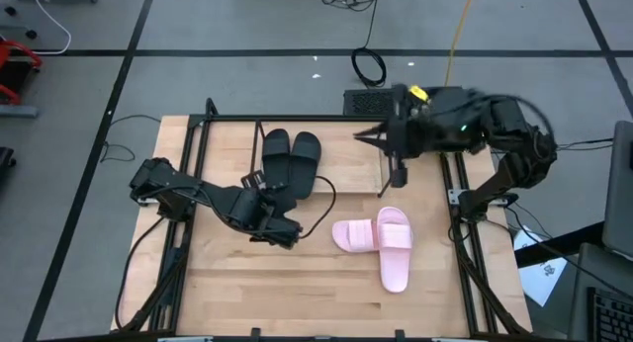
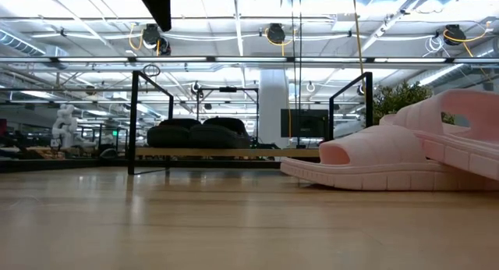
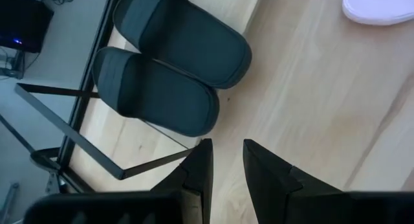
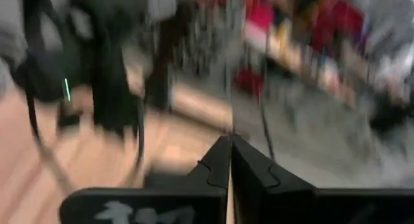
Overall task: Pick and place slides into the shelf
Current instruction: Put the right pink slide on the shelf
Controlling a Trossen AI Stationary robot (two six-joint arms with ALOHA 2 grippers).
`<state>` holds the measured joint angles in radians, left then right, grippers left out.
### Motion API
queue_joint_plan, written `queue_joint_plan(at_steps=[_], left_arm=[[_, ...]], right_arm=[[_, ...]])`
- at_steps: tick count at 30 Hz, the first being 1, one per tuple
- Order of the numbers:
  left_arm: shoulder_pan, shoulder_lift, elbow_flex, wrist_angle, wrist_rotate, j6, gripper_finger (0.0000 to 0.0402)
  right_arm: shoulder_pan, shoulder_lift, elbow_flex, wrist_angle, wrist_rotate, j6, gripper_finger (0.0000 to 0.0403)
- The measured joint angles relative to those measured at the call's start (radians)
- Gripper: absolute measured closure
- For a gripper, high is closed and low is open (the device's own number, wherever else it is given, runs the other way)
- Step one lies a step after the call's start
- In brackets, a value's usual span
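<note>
The black pair of slides (image 1: 290,159) sits side by side on the left part of the shelf (image 2: 234,153), whose wooden board shows in the low view with the black pair (image 2: 195,133) on it. The pink pair (image 1: 381,241) lies on the table near the middle right, one slide across the other's heel end; in the low view the pink slides (image 2: 390,157) loom close. My left gripper (image 1: 287,233) hovers over bare table just in front of the black slides (image 3: 174,62), fingers slightly open. My right gripper (image 1: 361,134) is raised over the shelf's right end, shut, holding nothing.
Black frame rails (image 1: 193,154) run along the table's left and right sides (image 1: 460,223). Bare wood lies between the two pairs and toward the near edge. The right part of the shelf board (image 2: 312,153) holds nothing. Cables lie on the floor beyond the far edge.
</note>
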<state>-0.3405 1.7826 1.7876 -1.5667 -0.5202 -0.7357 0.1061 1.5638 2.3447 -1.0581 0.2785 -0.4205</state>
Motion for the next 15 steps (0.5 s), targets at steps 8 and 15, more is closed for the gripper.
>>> queue_joint_plan(at_steps=[8,15], left_arm=[[0.012,-0.007,-0.001,-0.004,-0.009,0.000,0.0319],[0.032,-0.006,-0.001,-0.004,-0.033,0.024,0.0319]], right_arm=[[0.046,-0.002,0.000,-0.368,0.113,0.264,0.0399],[0.046,-0.002,0.000,-0.497,0.113,0.278,0.0399]])
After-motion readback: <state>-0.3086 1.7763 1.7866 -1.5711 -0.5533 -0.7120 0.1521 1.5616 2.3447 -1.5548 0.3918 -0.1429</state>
